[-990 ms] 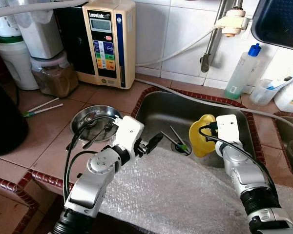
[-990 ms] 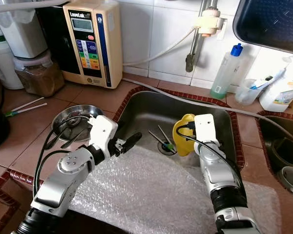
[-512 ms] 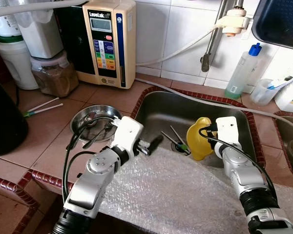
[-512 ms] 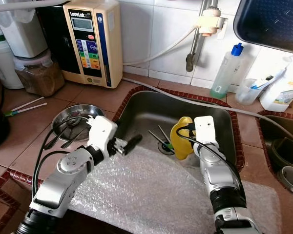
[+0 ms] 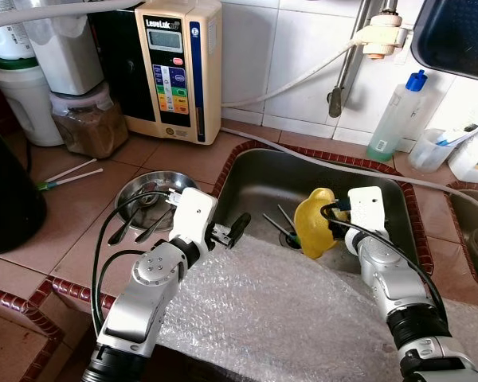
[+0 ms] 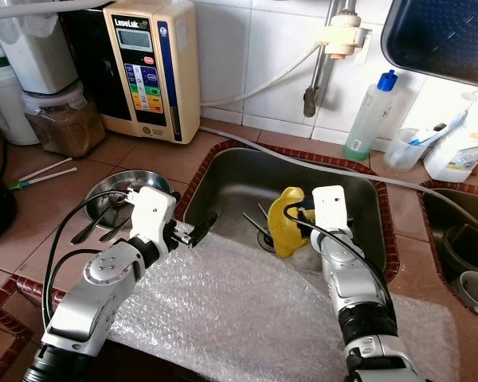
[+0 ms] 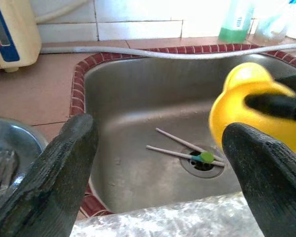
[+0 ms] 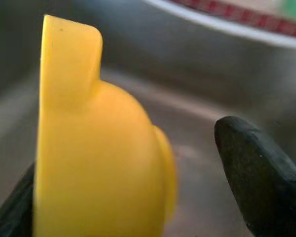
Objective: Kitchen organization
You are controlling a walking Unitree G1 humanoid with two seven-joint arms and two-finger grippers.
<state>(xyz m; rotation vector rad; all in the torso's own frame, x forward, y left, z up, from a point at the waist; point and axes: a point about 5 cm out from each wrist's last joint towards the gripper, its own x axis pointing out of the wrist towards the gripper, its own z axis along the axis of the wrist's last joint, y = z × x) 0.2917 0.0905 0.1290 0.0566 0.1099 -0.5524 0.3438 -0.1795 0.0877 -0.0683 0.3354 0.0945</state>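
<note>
My right gripper (image 5: 328, 227) is open around a yellow plastic cup (image 5: 312, 231), which hangs tilted over the steel sink (image 5: 263, 171). In the right wrist view the cup (image 8: 98, 163) sits close between the black fingers. My left gripper (image 5: 233, 231) is open and holds nothing, at the sink's near left corner, above the edge of a sheet of bubble wrap (image 5: 287, 314). In its wrist view the fingers (image 7: 59, 168) stand wide apart. Two chopsticks with a green piece (image 7: 185, 150) lie by the sink drain.
A steel bowl (image 5: 135, 191) holding utensils sits on the tiled counter left of the sink. A beige water ioniser (image 5: 175, 68), jars (image 5: 84, 123) and loose chopsticks (image 5: 68, 173) stand further left. A spray bottle (image 5: 394, 119) and a hose (image 5: 319, 159) are behind the sink.
My right gripper has carried the yellow cup a little to the left over the sink. My left gripper has drawn back to the left, towards the sink's corner.
</note>
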